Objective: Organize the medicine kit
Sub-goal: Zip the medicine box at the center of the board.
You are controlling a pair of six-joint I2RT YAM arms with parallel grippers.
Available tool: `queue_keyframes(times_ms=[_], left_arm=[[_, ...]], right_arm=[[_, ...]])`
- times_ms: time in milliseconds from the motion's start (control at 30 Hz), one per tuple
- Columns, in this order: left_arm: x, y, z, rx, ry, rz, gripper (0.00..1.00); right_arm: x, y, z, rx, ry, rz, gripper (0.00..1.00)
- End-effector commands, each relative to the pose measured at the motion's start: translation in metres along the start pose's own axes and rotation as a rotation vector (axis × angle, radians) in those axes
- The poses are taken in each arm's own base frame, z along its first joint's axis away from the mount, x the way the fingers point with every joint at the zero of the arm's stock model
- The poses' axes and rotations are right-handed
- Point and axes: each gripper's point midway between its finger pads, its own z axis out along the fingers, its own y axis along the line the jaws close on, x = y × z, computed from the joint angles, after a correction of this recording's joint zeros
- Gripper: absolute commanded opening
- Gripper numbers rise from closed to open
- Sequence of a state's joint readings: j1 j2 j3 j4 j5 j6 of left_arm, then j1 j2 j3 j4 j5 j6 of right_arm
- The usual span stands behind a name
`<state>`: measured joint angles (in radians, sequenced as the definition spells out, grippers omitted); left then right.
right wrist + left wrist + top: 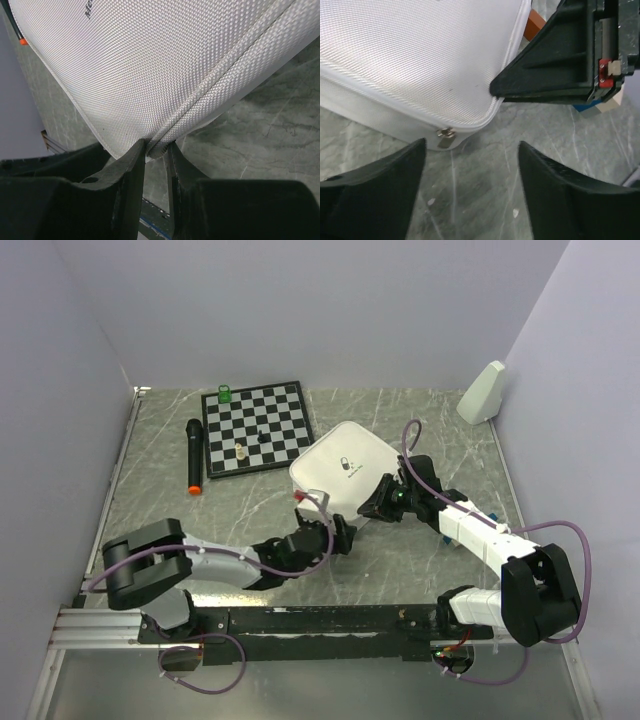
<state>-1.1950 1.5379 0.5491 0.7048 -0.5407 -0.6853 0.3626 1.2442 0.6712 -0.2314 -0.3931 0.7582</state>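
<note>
Right gripper (156,150) pinches the medicine kit (150,65) by its edge; left gripper (471,150), jaws spread and empty, faces the zip pull (445,136) just ahead.

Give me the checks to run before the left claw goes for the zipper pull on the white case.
1. Is the right claw clamped on the medicine kit? It pinches the piped edge: ok.
2. Is the left claw open? Ok.
3. Is the zipper pull uncovered? It lies just ahead of the left claw: ok.
4. Is there room beside the right claw at that corner? It sits close: cannot tell.
5. Is the kit apart from the chessboard? The corners nearly meet: cannot tell.
</note>
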Motion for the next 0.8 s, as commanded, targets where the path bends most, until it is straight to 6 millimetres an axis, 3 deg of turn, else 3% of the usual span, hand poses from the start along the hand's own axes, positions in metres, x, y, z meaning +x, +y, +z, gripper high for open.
queue_keyframes(times_ms=[0,100,200,400,633,767], left_arm=[[-0.003,0.001,0.013,-0.156,-0.031,0.041,0.68],[-0.001,0.009,0.019,-0.251,-0.022,0.045,0.45],[0.000,0.015,0.020,-0.316,-0.019,0.052,0.30],[0.005,0.031,0.016,-0.416,-0.005,0.066,0.29],[0.004,0.038,0.015,-0.462,-0.009,0.073,0.01],[0.003,0.037,0.014,-0.456,-0.012,0.071,0.01]], right_arm=[[0.014,0.013,-0.002,-0.043,0.064,-0.013,0.00],[0.013,0.013,-0.004,-0.040,0.059,-0.015,0.00],[0.013,0.014,-0.005,-0.041,0.056,-0.016,0.00],[0.013,0.013,-0.004,-0.039,0.058,-0.012,0.00],[0.014,0.012,-0.004,-0.037,0.058,-0.009,0.00],[0.014,0.013,-0.004,-0.040,0.059,-0.012,0.00]])
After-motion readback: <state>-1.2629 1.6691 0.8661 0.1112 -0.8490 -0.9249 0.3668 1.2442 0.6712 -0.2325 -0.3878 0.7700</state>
